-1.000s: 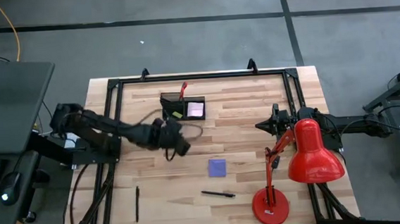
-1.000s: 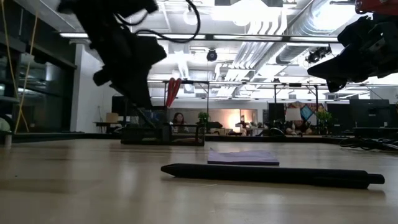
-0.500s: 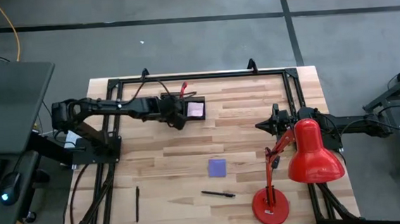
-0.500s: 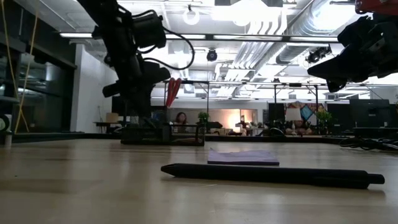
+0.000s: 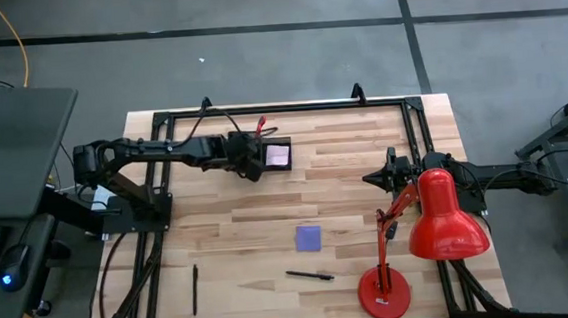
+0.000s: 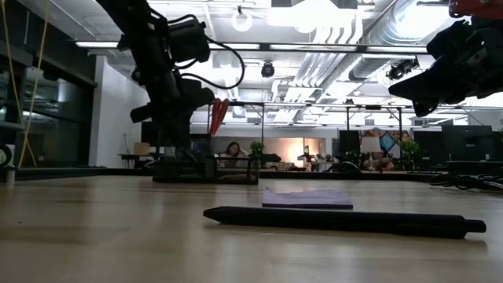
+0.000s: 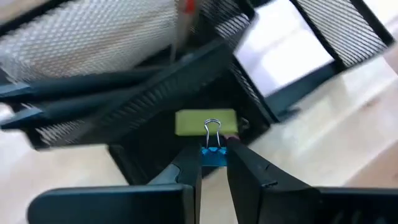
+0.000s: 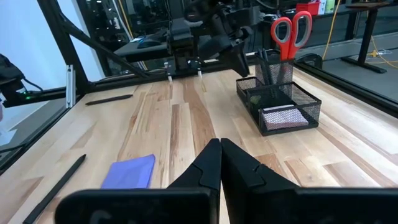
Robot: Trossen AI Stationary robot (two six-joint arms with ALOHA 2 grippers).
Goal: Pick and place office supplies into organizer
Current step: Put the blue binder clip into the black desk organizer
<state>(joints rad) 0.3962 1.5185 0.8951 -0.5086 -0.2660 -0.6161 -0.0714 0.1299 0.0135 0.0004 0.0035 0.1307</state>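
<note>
Organizer (image 5: 269,154), a black mesh box, sits in the upper middle of the high view on the wooden bench (image 5: 346,190), with red-handled scissors (image 8: 292,30) standing upright in its taller compartment and a pink sticky-note pad (image 5: 278,156) lying in the low tray on its right side. The left claw (image 7: 213,163) hangs over the organizer's left part; in the left wrist view its fingers (image 7: 188,165) are clamped on a small blue binder clip (image 7: 213,154) whose silver wire loop points toward a yellowish-green piece (image 7: 206,121) lying inside a compartment. Whether the clip touches that piece I cannot tell. The left arm reaches in from the left edge of the bench toward the upper middle. A purple sticky-note pad (image 5: 309,237) lies flat in the lower middle of the high view, well apart from the organizer. Below it lies 1 dark pen (image 5: 309,274), and another pen (image 5: 195,289) lies toward the lower left. A red desk lamp (image 5: 439,218) stands at the lower right. The right claw (image 8: 219,163) waits at the right side of the bench near the lamp's shade, its 2 fingers pressed together on nothing.
</note>
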